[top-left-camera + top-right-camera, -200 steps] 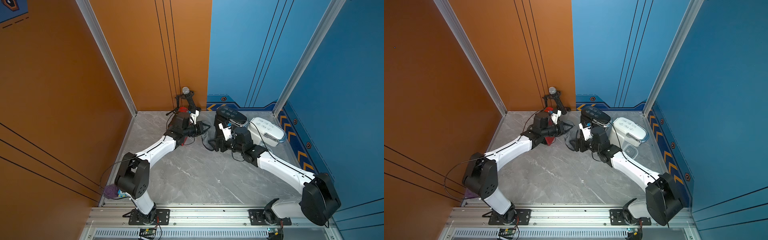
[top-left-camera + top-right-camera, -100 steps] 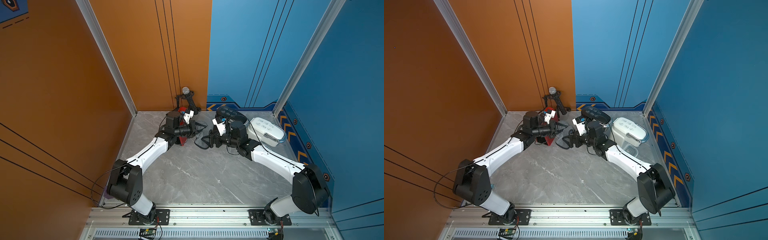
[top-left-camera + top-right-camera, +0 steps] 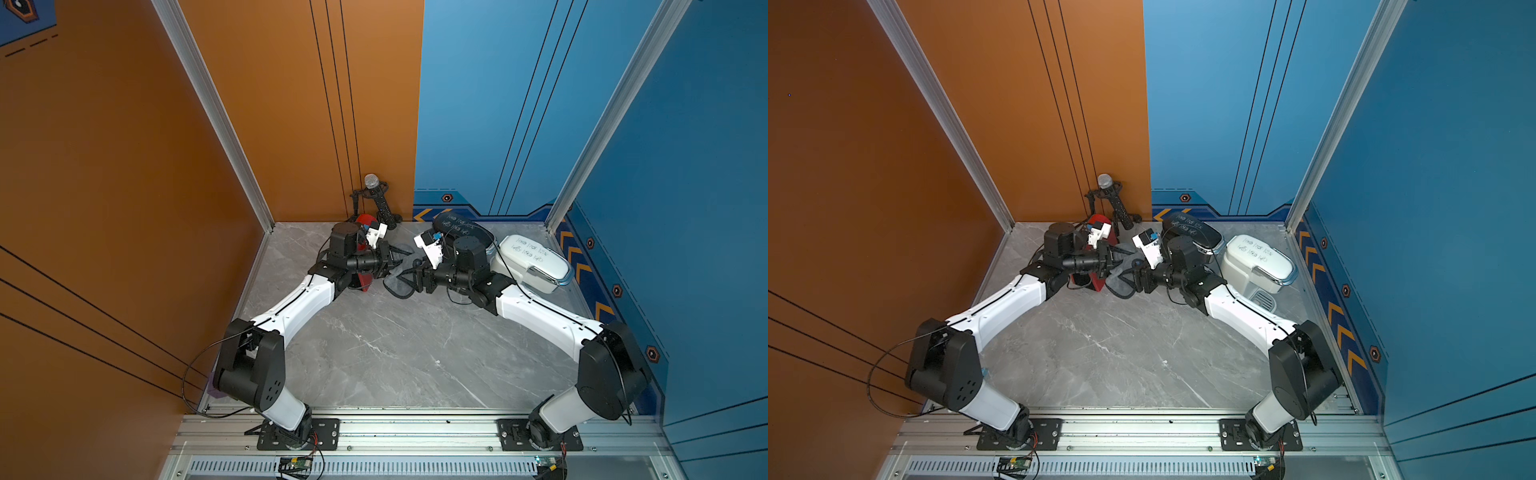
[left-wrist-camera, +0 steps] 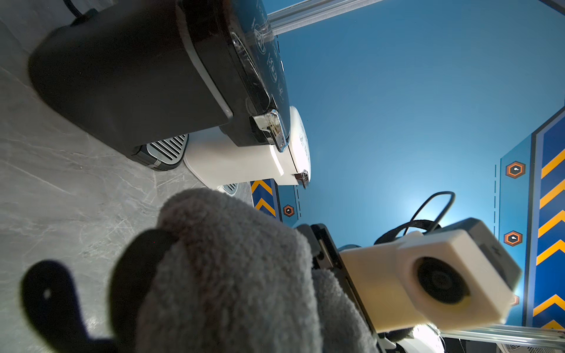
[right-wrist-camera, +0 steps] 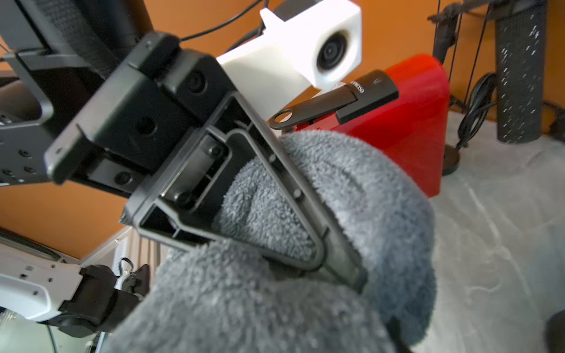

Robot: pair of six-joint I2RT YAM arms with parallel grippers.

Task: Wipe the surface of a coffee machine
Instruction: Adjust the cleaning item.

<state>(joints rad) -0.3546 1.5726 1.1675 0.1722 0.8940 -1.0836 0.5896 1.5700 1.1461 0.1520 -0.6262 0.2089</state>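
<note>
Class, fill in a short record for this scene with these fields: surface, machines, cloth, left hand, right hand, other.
surface: grey marble-look table
machines: red coffee machine, black coffee machine and white coffee machine, along the back
cloth: grey cloth, bunched between the two hands
left hand: shut on the grey cloth
right hand: at the grey cloth, grip unclear
other: microphone on a stand, back edge, left of the middle

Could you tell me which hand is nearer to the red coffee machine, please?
Left. The left hand is right beside the red coffee machine; the right hand is farther, across the grey cloth.
</note>
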